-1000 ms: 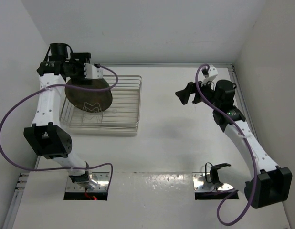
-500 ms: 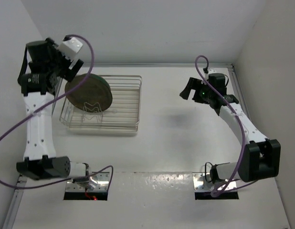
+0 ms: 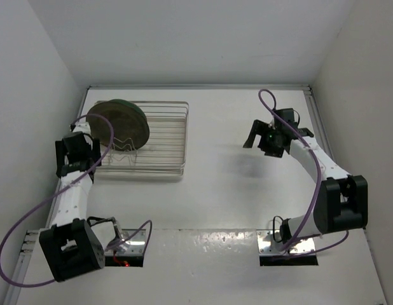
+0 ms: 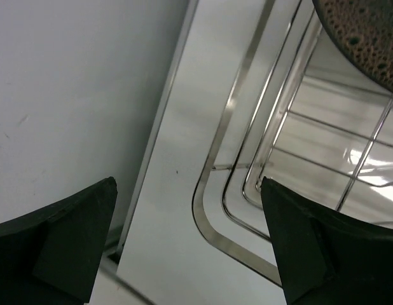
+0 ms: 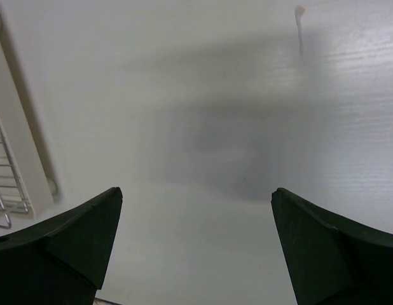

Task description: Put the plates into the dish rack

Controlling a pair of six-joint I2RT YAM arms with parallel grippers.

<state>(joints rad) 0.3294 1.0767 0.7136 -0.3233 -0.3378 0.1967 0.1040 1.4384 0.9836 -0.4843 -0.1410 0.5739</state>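
The wire dish rack (image 3: pixel 159 136) sits at the back left of the table. The dark brown plate (image 3: pixel 116 125) stands upright in its left end, with a dark green plate rim (image 3: pixel 140 117) showing just behind it; I cannot tell how many green plates are there. My left gripper (image 3: pixel 82 152) is open and empty, low beside the rack's near-left corner. In the left wrist view (image 4: pixel 188 184) the jaws frame the rack's corner wire (image 4: pixel 247 190), and the brown plate (image 4: pixel 365 32) shows at top right. My right gripper (image 3: pixel 255 138) is open and empty over bare table, as the right wrist view (image 5: pixel 196 190) shows.
The left wall (image 3: pixel 31 95) stands close behind my left arm. The table's raised left edge strip (image 4: pixel 165 127) runs beside the rack. A corner of the rack (image 5: pixel 2 184) shows at the left of the right wrist view.
My left gripper has left the top of the brown plate, lifted away, then swung down beside the rack's near-left corner. The right arm has drawn slightly nearer and lower.
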